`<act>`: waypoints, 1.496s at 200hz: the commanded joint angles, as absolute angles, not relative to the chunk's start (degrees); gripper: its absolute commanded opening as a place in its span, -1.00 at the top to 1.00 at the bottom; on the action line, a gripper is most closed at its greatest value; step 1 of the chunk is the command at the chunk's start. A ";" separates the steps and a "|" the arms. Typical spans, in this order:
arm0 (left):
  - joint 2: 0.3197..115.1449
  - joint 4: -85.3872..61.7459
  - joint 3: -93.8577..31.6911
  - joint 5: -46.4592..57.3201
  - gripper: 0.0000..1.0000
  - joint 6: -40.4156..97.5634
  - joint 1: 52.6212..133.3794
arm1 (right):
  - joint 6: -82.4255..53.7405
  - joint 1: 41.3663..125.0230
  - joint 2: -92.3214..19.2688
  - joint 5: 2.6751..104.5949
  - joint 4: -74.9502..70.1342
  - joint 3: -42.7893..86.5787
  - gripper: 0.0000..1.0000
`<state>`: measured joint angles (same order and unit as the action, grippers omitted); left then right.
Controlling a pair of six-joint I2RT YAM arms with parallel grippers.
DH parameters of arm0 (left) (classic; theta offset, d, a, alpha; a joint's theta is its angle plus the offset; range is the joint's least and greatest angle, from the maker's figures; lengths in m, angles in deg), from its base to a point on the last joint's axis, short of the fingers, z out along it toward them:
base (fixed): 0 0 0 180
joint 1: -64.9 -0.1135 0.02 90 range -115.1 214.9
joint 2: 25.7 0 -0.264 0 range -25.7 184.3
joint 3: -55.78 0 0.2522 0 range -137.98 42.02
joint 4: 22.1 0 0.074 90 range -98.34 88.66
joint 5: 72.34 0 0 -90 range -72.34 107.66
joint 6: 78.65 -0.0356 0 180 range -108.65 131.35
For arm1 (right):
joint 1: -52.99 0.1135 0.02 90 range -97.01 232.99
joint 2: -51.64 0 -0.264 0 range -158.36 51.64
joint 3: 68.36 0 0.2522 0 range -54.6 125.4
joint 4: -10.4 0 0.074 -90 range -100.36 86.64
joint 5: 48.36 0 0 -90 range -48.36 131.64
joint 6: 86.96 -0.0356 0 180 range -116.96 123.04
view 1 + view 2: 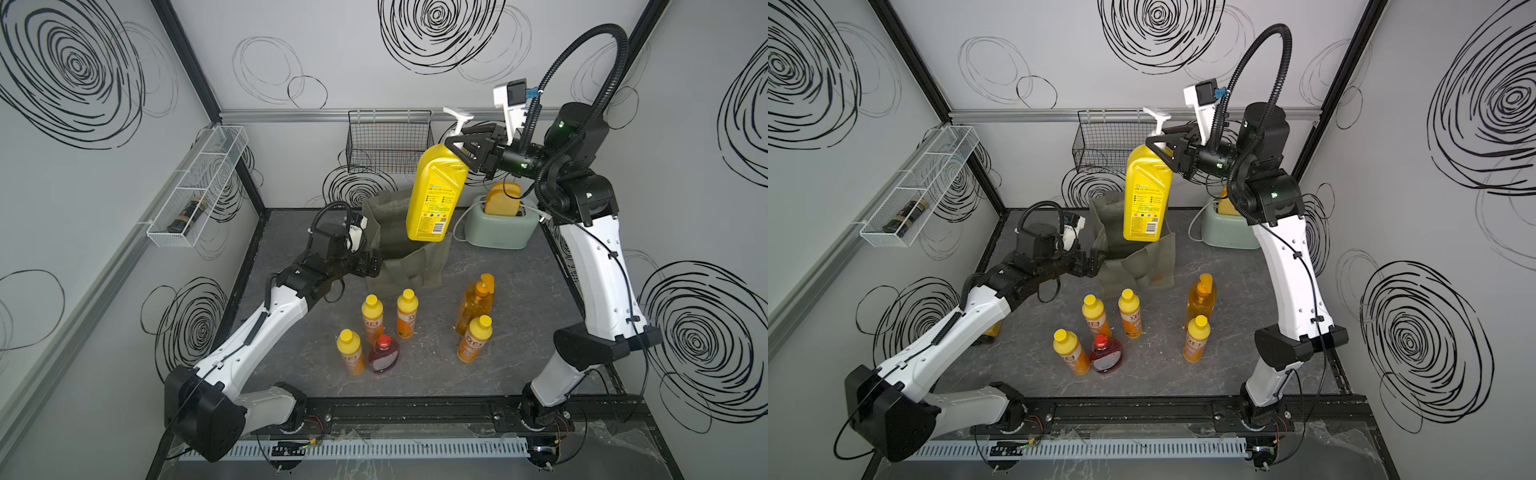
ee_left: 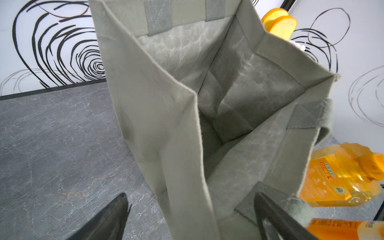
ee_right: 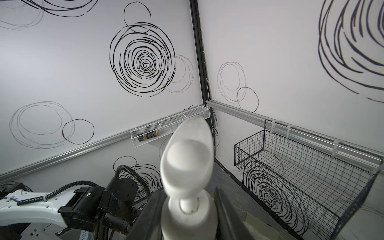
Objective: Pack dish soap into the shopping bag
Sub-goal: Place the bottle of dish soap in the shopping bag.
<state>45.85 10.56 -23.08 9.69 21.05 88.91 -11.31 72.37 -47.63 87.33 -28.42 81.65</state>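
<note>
A: Where's the bottle [image 1: 434, 195] hanging?
B: Over the bag [image 1: 419, 268], tilted; I'm pinching its neck with the right claw [image 1: 459, 153]. The left claw [image 2: 190, 197] is gaping by the bag's wall, maybe touching. I'm planning on straightening, then lowering slowly.

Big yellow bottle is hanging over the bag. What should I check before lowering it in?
1. Grip: right hand shut on the big yellow bottle at its neck, under the white pump: ok.
2. Alignment: the bottle's base hangs above the shopping bag mouth in both top views: ok.
3. Bag interior: open and empty in the left wrist view: ok.
4. Bag steadied: left hand open, astride one wall, not clamping it: not ok.
5. Fit: whether the bottle will pass through the mouth without catching the rim: cannot tell.
</note>
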 commanded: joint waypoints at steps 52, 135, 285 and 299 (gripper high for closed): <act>45.03 9.67 -25.27 5.66 -0.92 22.64 85.72 | -5.38 74.95 -54.07 84.50 -11.29 84.71 1.00; 47.46 9.19 -25.96 2.13 -0.93 24.06 83.25 | 3.21 79.85 -54.20 78.46 -8.23 71.68 1.00; 50.17 8.53 -24.68 -0.41 -0.88 24.69 81.47 | 5.62 85.42 -51.19 67.02 8.60 48.44 1.00; 50.07 8.51 -24.66 -0.36 -0.87 24.72 81.51 | 6.40 85.99 -51.51 66.67 8.91 49.08 1.00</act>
